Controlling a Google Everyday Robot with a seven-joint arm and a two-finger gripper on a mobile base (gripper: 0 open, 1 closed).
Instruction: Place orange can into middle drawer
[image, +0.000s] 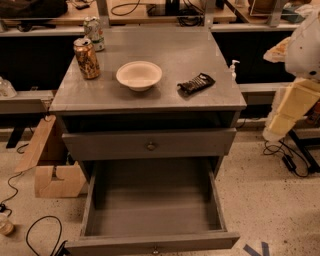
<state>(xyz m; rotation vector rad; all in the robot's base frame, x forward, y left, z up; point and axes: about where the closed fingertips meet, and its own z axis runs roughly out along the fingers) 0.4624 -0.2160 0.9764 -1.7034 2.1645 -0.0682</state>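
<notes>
The orange can (87, 58) stands upright at the back left of the grey cabinet top (165, 97). The middle drawer (150, 243) is pulled wide open below, and nothing lies in it. The drawer above it (115, 145) is shut. Only white and beige parts of my arm (292, 100) and gripper show at the right edge, beside the cabinet and well away from the can. My gripper is open.
A pale green-and-white can (93, 31) stands behind the orange can. A white bowl (139, 75) and a dark snack bag (196, 83) lie on the top. An open cardboard box and cables (30, 235) are on the floor at left; more cables (290, 160) lie at right.
</notes>
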